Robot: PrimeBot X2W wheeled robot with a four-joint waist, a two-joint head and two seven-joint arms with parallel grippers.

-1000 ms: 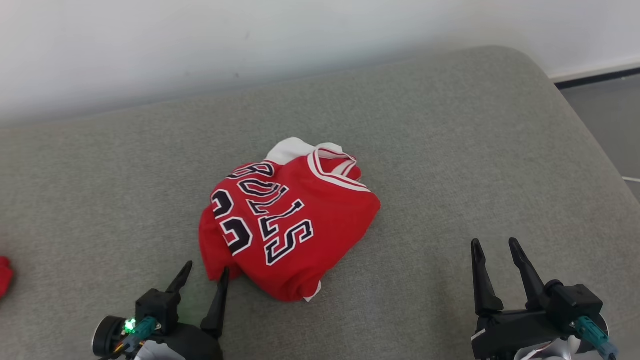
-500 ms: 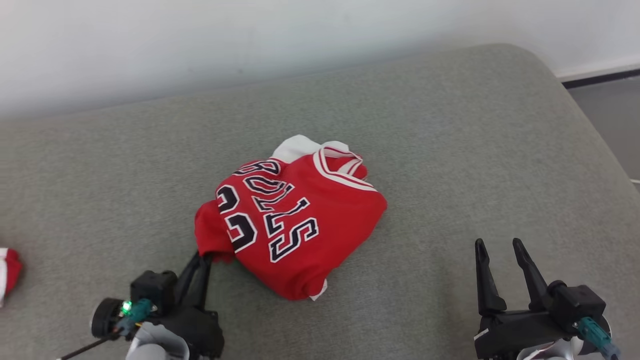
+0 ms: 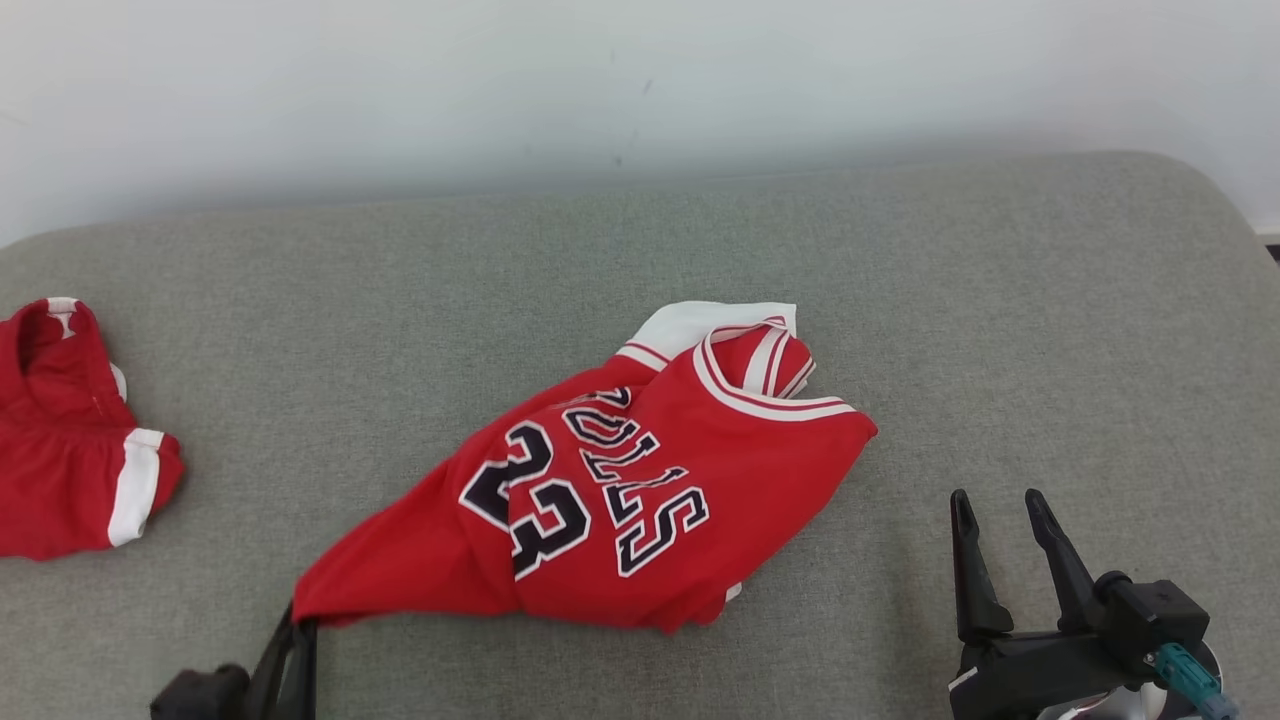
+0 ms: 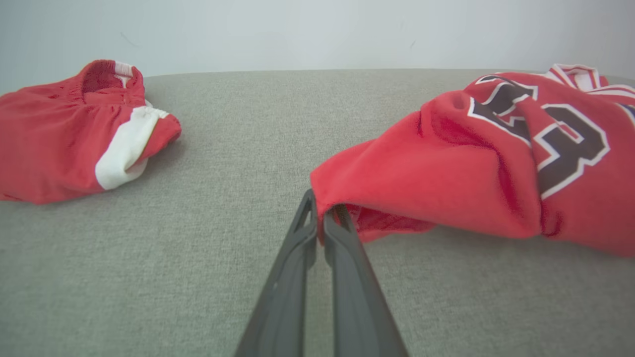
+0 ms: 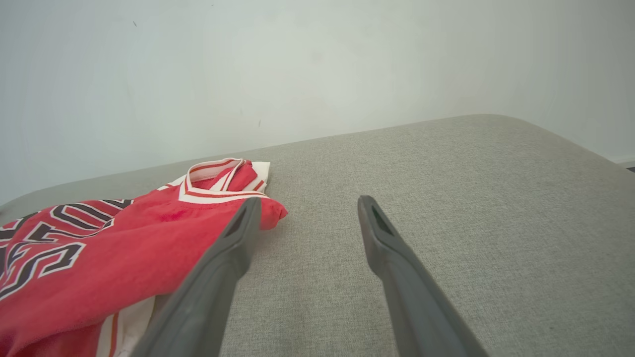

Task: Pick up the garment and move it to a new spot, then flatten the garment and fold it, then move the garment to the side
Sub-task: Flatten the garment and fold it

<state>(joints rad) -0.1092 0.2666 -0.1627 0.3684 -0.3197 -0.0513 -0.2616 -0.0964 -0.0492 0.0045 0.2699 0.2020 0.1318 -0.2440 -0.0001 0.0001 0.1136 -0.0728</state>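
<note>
The garment [image 3: 640, 490] is a red jersey with dark white-edged lettering and white-striped trim, lying crumpled mid-cushion and stretched out toward the lower left. My left gripper [image 3: 292, 628] is shut on the jersey's lower-left corner at the head view's bottom edge. In the left wrist view the garment [image 4: 476, 158] runs right from my left gripper [image 4: 320, 206], whose two fingers are pinched together on a red fold. My right gripper [image 3: 995, 505] stands open at the lower right, apart from the cloth. In the right wrist view the garment [image 5: 99, 248] lies left of my right gripper [image 5: 306, 204].
A second red garment with a white band [image 3: 70, 440] lies at the far left of the grey cushion [image 3: 1000, 330], also in the left wrist view [image 4: 74, 134]. A pale wall [image 3: 600, 80] runs behind the cushion. The cushion's rounded corner sits at the upper right.
My left gripper shut on the jersey's corner and drew it out toward the lower left. The head camera turned left, bringing the second red garment into view. The right gripper stayed open.
</note>
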